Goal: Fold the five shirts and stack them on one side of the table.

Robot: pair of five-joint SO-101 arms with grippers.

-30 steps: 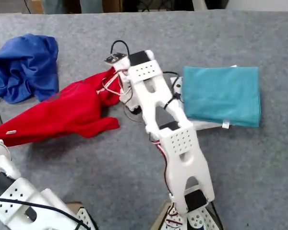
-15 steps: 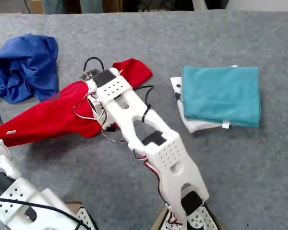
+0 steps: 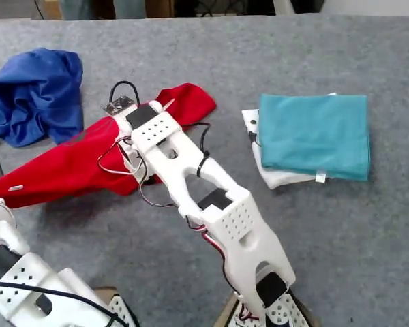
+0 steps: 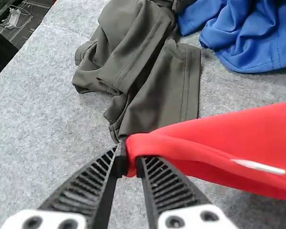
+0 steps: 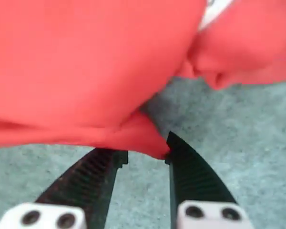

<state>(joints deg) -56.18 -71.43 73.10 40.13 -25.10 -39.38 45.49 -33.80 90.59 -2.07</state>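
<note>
red shirt: [image 3: 75, 163] unfolded, lies slantwise on the left half of the table, from the left edge up toward the middle; one rounded end sits at mid-table, near the folded stack but apart from it
left gripper: [image 4: 127, 160] closed tight on a rolled edge of the red shirt, cloth pinched between both fingertips; raised above the table
right gripper: [image 5: 143, 148] jaws a moderate way apart, an edge fold of the red shirt between them and touching one finger; not clamped as far as I can see
right arm: [image 3: 191, 177] stretched from the near table edge diagonally across the middle of the red shirt, its wrist end over the shirt's upper part
left arm: [image 3: 27, 286] near-left corner, beside the red shirt's end at the left table edge
blue shirt: [image 3: 34, 95] crumpled heap, far left, just beyond the red shirt; can't tell whether they touch
olive-grey shirt: [image 4: 143, 71] crumpled, unfolded, lying beside the blue shirt and overlapped by it at one edge, just past the pinched red edge
teal shirt: [image 3: 313, 133] folded flat rectangle, right side of the table, top of the stack
white shirt: [image 3: 279, 177] folded, under the teal shirt, its edges sticking out on the stack's left and near sides
table: [image 3: 327, 238] grey felt-like cover
</note>
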